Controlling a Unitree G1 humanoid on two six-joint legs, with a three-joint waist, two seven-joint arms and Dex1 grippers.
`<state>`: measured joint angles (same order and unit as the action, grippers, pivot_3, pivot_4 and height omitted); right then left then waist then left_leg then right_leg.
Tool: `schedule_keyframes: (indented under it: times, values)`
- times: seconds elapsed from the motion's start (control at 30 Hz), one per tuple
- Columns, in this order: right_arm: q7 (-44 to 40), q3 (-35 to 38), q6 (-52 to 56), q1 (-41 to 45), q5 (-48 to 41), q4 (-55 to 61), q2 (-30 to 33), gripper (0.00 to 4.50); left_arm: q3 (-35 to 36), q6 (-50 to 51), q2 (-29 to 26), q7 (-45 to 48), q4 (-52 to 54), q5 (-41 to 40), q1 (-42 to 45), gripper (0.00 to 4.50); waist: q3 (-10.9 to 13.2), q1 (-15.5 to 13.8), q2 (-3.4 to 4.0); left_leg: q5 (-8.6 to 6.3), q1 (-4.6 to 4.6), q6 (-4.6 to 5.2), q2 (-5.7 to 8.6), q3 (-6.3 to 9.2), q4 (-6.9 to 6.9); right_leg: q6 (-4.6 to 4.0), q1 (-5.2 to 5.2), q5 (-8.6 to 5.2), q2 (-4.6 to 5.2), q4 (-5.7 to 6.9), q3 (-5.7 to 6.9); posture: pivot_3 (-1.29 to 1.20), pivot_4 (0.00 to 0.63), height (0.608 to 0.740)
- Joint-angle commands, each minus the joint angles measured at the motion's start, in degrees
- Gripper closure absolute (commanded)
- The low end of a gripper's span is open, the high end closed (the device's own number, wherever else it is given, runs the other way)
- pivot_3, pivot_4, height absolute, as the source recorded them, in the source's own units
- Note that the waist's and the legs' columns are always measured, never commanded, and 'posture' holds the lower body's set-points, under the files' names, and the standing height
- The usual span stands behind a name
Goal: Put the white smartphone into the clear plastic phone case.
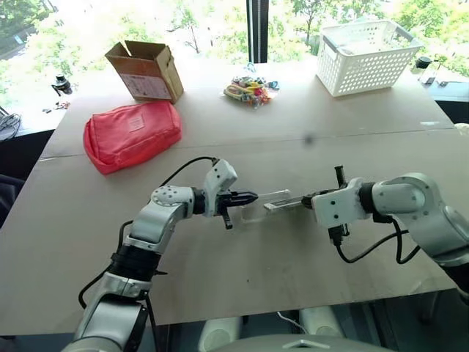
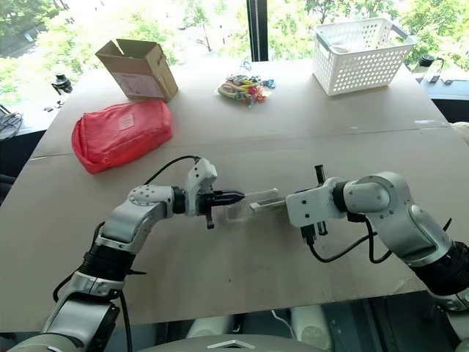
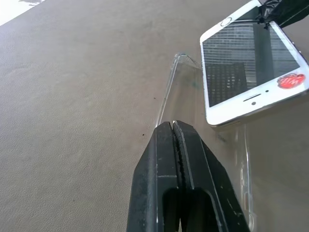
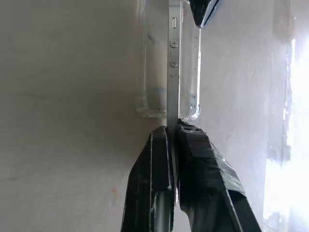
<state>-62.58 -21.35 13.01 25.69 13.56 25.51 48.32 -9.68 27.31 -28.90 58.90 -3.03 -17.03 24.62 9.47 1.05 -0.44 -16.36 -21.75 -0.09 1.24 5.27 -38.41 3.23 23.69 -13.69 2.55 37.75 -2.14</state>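
Note:
Above the middle of the table my left gripper [image 1: 253, 196] is shut on one long side of the clear plastic phone case [image 1: 262, 205], which hangs level in the air. The pinched rim shows between its fingertips [image 3: 166, 133] in the left wrist view. My right gripper [image 1: 306, 199] faces it and is shut on the end of the white smartphone [image 1: 282, 204]. The phone [image 3: 248, 63] has a black screen with a red sticker. It lies over the far part of the case [image 3: 183, 92]. Edge-on, the phone [image 4: 173, 58] runs between the case's walls [image 4: 149, 72]; whether it is seated I cannot tell.
A red pouch [image 1: 132, 134] and an open cardboard box [image 1: 146, 70] sit at the back left. A colourful bundle [image 1: 250, 90] lies at the back middle, and a white perforated basket [image 1: 366, 55] stands at the back right. The brown table [image 1: 242, 279] is bare under both grippers.

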Motion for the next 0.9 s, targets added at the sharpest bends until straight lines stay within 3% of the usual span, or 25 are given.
schedule_keyframes:
  times: [0.03, 0.57, 0.9]
  values:
    - [1.67, -1.19, 0.31, 0.67, 4.06, -0.30, -1.03, 4.47, 0.22, -1.93, 0.31, -0.34, -0.27, 0.55, 1.34, 4.50, 0.00, 0.00, 0.00, 0.00, 0.01, 0.00, 0.00, 0.00, 0.00, 0.00, -0.01, 0.00, 0.00, 0.00, 0.00, 0.00, 0.150, 0.740]
    - [2.70, -2.70, 5.78, 3.54, 12.28, 2.23, -7.69, 4.47, 1.59, -3.87, 3.04, -1.93, -1.36, 0.14, 3.37, 4.50, 0.00, 0.07, -0.01, 0.11, 0.00, -0.19, 0.02, 0.00, -0.01, 0.00, 0.00, 0.00, -0.01, 0.02, 0.00, 0.00, 0.150, 0.740]
    - [4.56, -1.96, 2.86, 6.68, 14.50, -0.42, -9.48, 4.47, 1.86, -3.94, 3.28, -2.34, -1.30, 0.18, 3.15, 4.50, 0.01, -0.09, -0.01, 0.14, -0.04, -0.24, 0.02, 0.01, -0.01, 0.00, 0.03, 0.00, -0.01, 0.00, 0.01, 0.00, 0.150, 0.740]
